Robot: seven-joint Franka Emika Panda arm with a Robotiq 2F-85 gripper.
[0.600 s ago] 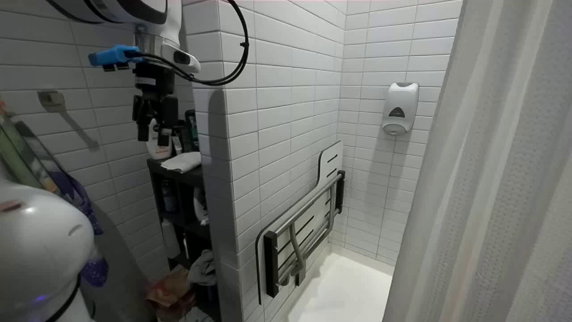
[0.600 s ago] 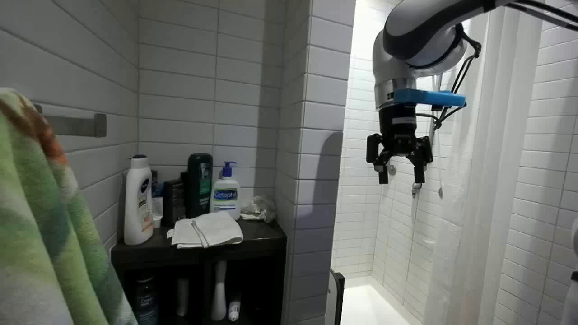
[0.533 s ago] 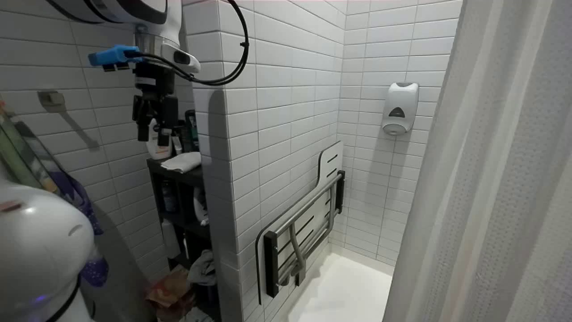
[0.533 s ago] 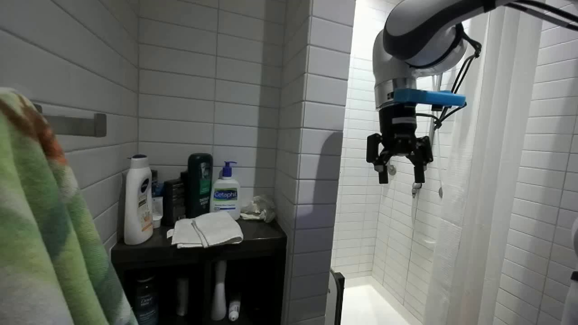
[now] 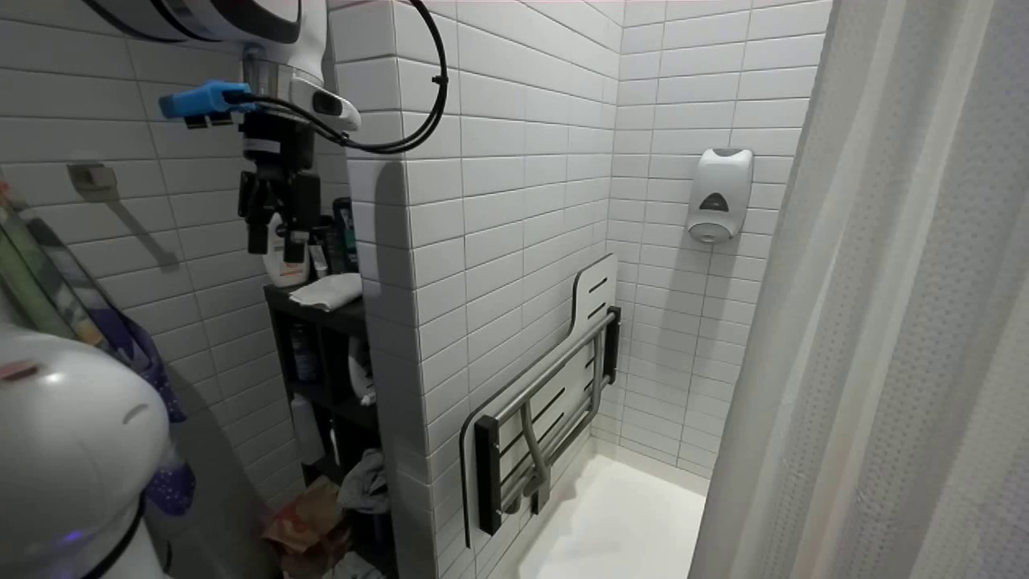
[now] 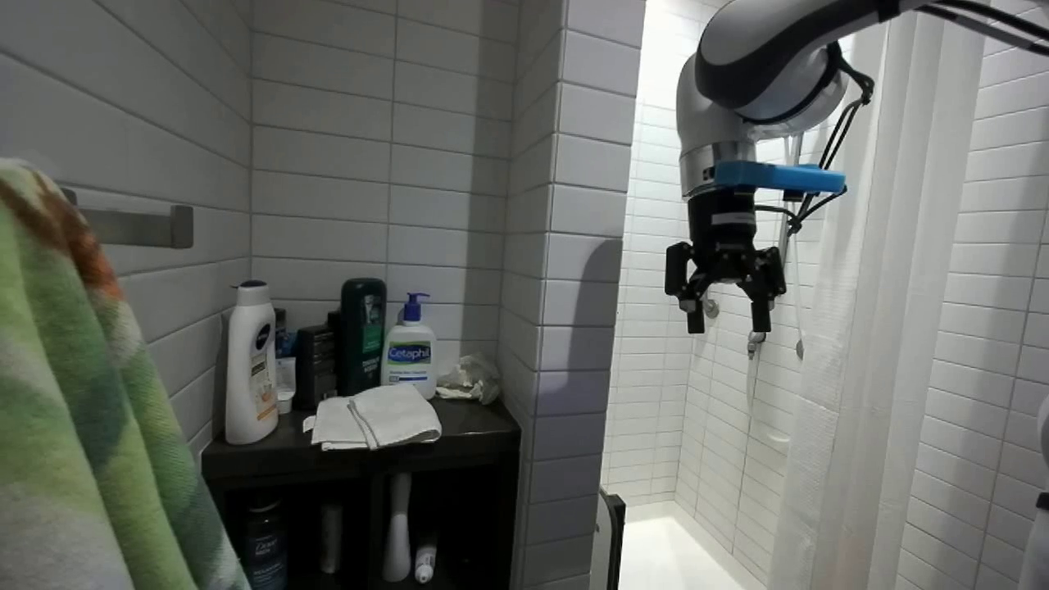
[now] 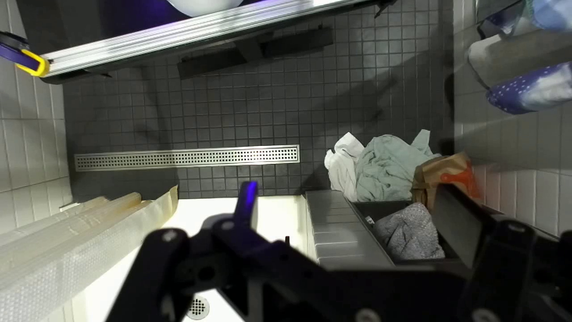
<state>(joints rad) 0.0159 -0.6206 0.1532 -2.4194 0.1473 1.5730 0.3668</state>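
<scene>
My gripper (image 6: 728,319) points down with its fingers apart and nothing between them. It hangs high beside the end of the tiled partition wall (image 6: 565,311), touching nothing. In an exterior view the gripper (image 5: 276,246) overlaps the black shelf's bottles in the picture. On the shelf top (image 6: 483,422) lies a folded white cloth (image 6: 379,416). Behind it stand a blue-pump Cetaphil bottle (image 6: 410,356), a dark green bottle (image 6: 361,336) and a white lotion bottle (image 6: 251,365). In the wrist view the fingers frame the partition top and a grey cloth (image 7: 410,232) lying low.
A folded shower seat (image 5: 547,410) and a soap dispenser (image 5: 721,195) are on the shower walls. A curtain (image 5: 860,322) hangs at the side. A towel (image 6: 82,393) hangs by the shelf. Crumpled cloths (image 7: 389,167) and a paper bag (image 7: 447,174) lie on the floor.
</scene>
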